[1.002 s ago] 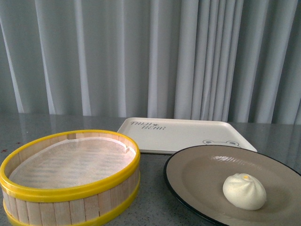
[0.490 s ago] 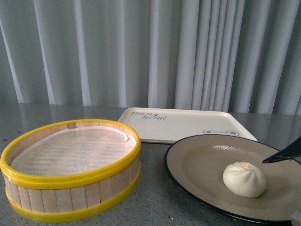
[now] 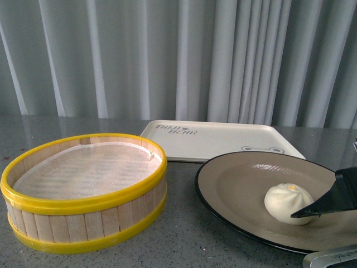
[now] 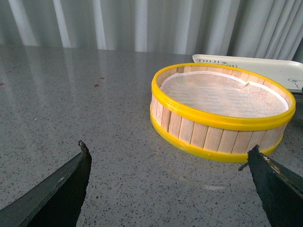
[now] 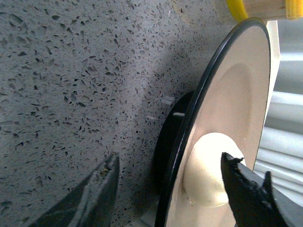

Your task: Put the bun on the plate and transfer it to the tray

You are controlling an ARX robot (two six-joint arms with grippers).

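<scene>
Now the bun (image 3: 288,203) sat on the plate (image 3: 234,184), near its 4 o'clock edge. The right gripper (image 5: 169,158) was wide around that rim; the left gripper (image 4: 168,149) gaped wide too.

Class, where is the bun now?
Front view: the bun sits right of centre on the plate, beside the open right gripper, right of the steamer basket.

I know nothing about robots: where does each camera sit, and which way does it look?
Front: on the robot's body, facing forward over the steamer basket, tray and plate with the bun; right gripper shows at the edge.
Left wrist: on the left arm, facing the steamer basket; open left gripper frames it.
Right wrist: on the right arm, close on the plate's rim and bun, one finger either side of the rim.
Shared: front and right wrist both show plate and bun.
</scene>
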